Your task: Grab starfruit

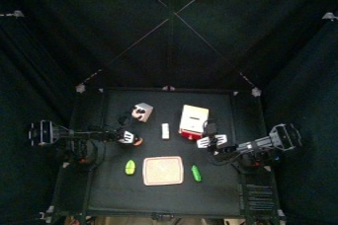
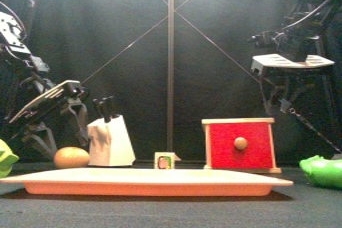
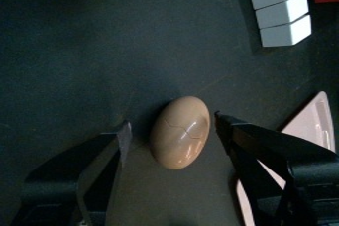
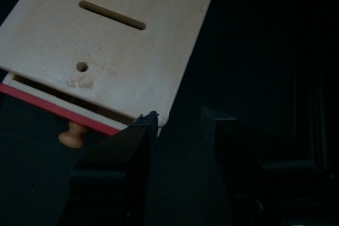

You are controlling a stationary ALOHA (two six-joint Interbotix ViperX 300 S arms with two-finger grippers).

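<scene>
starfruit (image 1: pixel 129 168) near left claw (image 1: pixel 128 137), ungrasped

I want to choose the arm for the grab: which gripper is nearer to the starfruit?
Left. The left gripper hangs just behind the starfruit, on its side of the pink board. The right gripper is across the board, beside the red box.

Left gripper (image 3: pixel 172 136) is low over the table's left side, jaws open. Right gripper (image 4: pixel 179 121) is raised at the right side, jaws slightly parted.
</scene>
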